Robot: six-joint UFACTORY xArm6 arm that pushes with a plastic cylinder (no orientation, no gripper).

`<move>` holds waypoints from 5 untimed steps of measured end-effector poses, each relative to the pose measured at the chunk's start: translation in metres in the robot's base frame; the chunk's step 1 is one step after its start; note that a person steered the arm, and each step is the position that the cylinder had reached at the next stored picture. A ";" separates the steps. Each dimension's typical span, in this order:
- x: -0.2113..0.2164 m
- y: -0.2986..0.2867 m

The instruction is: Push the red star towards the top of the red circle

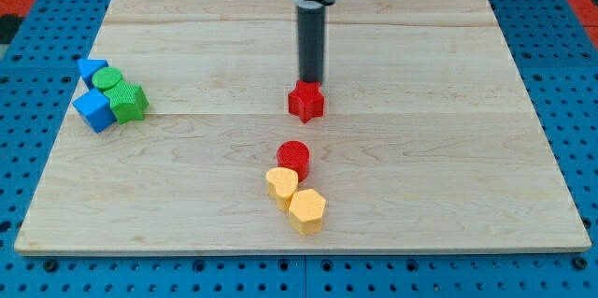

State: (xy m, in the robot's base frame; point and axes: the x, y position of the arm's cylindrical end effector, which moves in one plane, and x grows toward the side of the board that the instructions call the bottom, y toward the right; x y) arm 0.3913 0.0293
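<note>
The red star lies near the middle of the wooden board. The red circle lies below it, a short gap apart and slightly to the view's left. My tip comes down from the view's top and sits right at the star's upper edge, touching it or nearly so.
A yellow heart-like block touches the red circle's lower side, with a yellow hexagon just below it. At the view's left is a cluster: a blue triangle, a green circle, a green star and a blue cube.
</note>
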 end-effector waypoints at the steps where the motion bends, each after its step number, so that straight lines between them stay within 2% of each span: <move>1: 0.020 0.034; 2: 0.030 0.019; 4: 0.003 -0.011; 5: 0.010 -0.036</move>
State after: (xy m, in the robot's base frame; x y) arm 0.4012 -0.0067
